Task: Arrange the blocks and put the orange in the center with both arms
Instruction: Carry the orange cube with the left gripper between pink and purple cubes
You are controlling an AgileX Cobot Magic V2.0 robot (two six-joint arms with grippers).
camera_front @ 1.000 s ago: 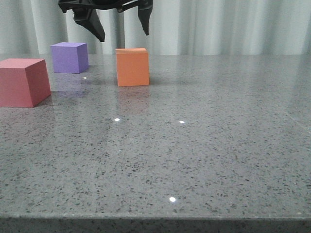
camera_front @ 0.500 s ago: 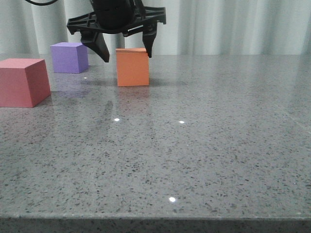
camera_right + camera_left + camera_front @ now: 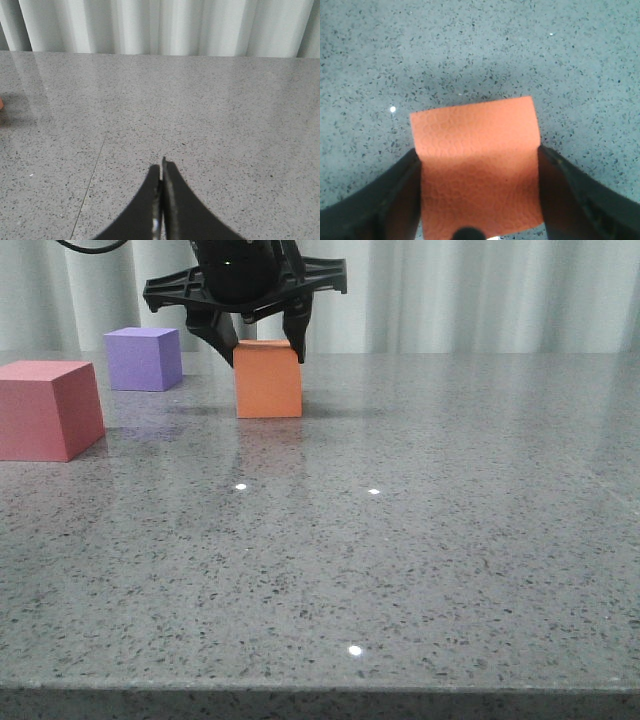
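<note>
Orange cube (image 3: pixel 268 380) sat on speckled tabletop (image 3: pixel 400 540), left claw (image 3: pixel 258 348) straddling its top, fingers (image 3: pixel 395 195) closing on opposite sides: pinch probably meant for carrying it between purple cube (image 3: pixel 144 358) and red-pink cube (image 3: pixel 48 408). Right claw (image 3: pixel 161 200) pressed together, empty.

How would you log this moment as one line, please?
left end effector: closing on orange cube | cube: on table | right end effector: shut, empty
</note>
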